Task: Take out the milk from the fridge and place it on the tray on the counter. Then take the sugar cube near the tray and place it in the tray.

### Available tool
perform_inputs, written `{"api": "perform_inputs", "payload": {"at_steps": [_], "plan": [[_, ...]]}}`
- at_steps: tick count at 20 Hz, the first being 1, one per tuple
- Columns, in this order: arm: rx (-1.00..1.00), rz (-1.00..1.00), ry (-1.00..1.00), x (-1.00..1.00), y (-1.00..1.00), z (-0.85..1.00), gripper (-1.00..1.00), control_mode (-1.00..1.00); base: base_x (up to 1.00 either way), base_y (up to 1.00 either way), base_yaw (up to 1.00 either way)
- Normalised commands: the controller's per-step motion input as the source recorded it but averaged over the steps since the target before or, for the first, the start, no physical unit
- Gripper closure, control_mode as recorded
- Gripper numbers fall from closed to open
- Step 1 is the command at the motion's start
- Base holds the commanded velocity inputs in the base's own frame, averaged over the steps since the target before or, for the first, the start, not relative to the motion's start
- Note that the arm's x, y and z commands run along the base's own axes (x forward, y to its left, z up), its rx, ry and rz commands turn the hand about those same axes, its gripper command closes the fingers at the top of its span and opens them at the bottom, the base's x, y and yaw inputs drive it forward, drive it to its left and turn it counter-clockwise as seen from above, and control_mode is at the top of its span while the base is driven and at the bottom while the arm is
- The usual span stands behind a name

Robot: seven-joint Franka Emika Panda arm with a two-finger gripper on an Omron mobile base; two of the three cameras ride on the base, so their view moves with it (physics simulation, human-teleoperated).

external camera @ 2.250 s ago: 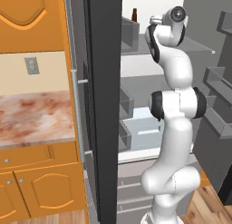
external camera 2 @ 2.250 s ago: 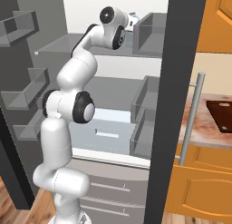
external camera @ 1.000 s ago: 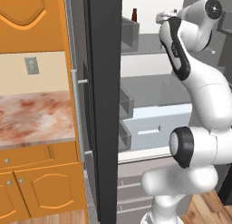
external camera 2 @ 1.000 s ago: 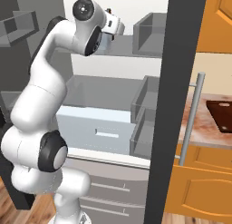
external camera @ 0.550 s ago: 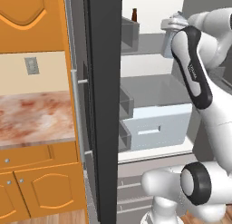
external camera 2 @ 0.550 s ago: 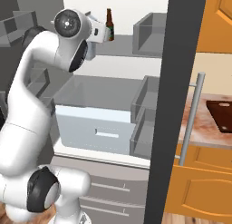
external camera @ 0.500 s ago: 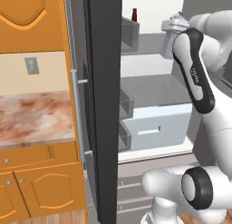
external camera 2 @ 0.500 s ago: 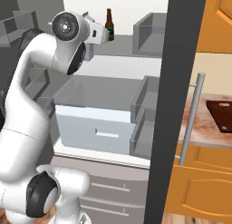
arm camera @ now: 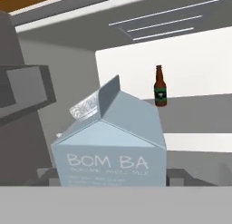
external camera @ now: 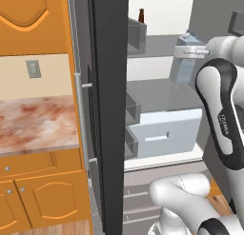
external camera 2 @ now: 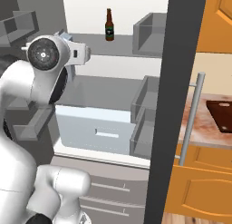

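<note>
Held up in front of the grey upper shelf of the fridge [external camera: 109, 110], the matte blue-grey, gable-topped milk [arm camera: 111, 146] sits right before the hand [external camera: 190, 52], gripped by its fingers. A glossy brown bottle [external camera 2: 108, 24] stands behind.

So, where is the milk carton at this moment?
The milk is inside the open fridge, close in front of the hand camera, and the dark brown bottle stands further back on the shelf, to its right in the hand view.
</note>
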Motion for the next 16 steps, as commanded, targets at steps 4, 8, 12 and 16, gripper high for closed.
{"api": "perform_inputs", "payload": {"at_steps": [4, 8, 12, 16], "plan": [[-0.02, 0.00, 0.05, -0.98, 0.00, -0.43, 1.00, -1.00, 0.00, 0.00, 0.00], [-0.01, 0.00, 0.00, -0.96, 0.00, -0.32, 1.00, -1.00, 0.00, 0.00, 0.00], [0.00, 0.00, -0.04, -0.70, 0.01, -0.23, 1.00, -1.00, 0.00, 0.00, 0.00], [0.00, 0.00, -0.03, -0.87, 0.00, -0.02, 1.00, -1.00, 0.00, 0.00, 0.00]]}}
